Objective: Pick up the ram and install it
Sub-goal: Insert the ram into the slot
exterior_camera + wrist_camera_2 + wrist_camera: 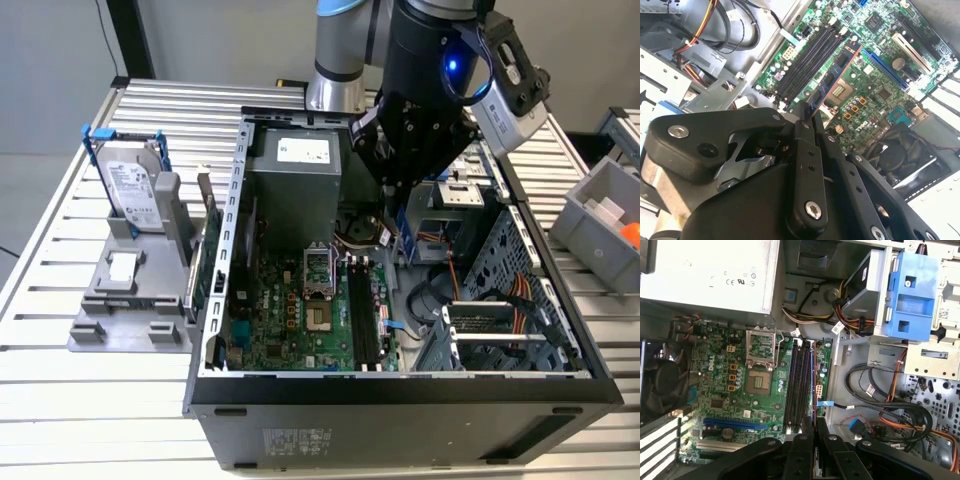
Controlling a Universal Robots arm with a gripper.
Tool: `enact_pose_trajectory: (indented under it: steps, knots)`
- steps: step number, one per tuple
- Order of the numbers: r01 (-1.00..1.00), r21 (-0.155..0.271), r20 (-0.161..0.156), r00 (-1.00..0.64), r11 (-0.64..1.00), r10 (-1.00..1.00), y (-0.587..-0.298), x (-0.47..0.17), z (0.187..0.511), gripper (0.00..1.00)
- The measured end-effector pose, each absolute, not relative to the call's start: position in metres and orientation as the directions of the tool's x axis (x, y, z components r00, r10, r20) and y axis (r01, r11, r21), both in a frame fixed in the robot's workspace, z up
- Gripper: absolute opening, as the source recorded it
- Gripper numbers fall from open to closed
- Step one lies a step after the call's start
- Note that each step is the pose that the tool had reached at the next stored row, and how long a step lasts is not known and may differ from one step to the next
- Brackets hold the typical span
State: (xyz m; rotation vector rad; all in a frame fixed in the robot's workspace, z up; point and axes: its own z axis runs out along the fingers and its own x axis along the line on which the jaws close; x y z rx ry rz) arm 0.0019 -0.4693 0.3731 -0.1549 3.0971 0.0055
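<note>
Closest to the lens in both wrist views: your jaws, black linkage, pinched shut on one end of the ram [832,82]. You hold the stick on edge, out ahead of the jaws, above the motherboard [875,75]. It runs along the same line as the four black memory slots [805,62] and is not seated. In the first wrist view it reads as a thin edge just beside the slots, on the side away from the CPU socket [759,382].

Exterior view, its left to its right. Hard drive [132,190] stands upright in a grey holder [125,300] on the slatted tabletop [60,260]. Next, the open computer case [400,405], lying on its side. Inside: grey power supply [295,190] at the back, green board in front of it, socket mid-board, slots just to the exterior view's right of the socket. Your arm [345,50] hangs over the rear of the case, jaws above the board near the power supply's corner. Past that, a perforated metal drive bay [495,265] with orange cables [520,300]. Far on the exterior view's right, close beside the case, a grey bin [595,210].
</note>
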Motion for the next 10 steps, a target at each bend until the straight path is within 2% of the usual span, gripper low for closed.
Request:
enact_pose_trajectory:
  steps: [10]
  knots:
    - [-0.100, 0.002, -0.041, -0.994, 0.995, -0.100, -0.4693, 0.0019, 0.3707, 0.00]
